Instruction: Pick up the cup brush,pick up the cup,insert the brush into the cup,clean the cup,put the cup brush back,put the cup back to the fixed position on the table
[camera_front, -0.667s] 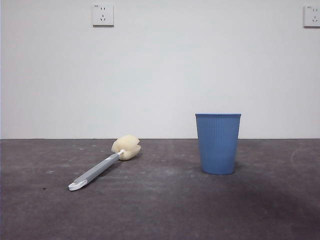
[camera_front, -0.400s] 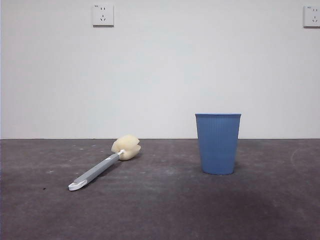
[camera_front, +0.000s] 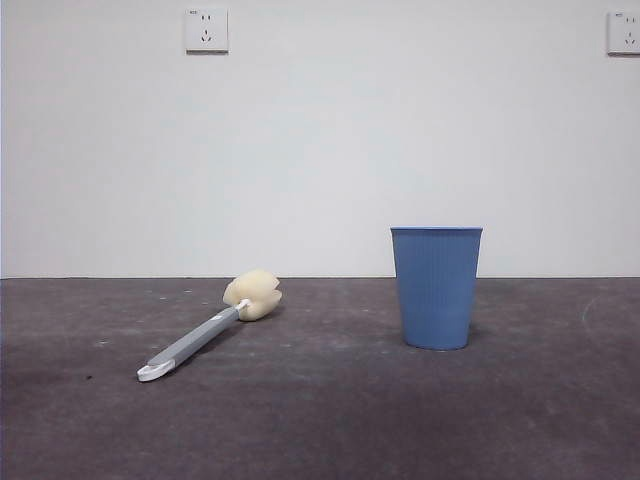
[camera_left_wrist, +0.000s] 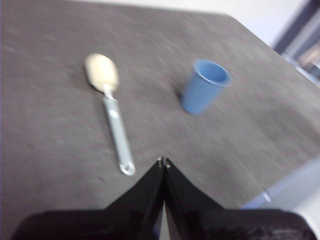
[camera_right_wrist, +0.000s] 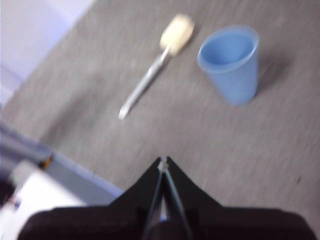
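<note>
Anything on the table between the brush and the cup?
No. In the front view only bare table separates the brush from the cup.

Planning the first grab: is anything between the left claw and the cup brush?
Nothing visible. The left claw hangs above bare table, short of the cup brush; the cup stands off to the side.

Cup brush lies flat, apparently untouched, well apart from upright blue cup.

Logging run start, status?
Left end effector and right end effector shut, empty, above table. Brush lying flat, cup upright, apart. Nothing blocking.
</note>
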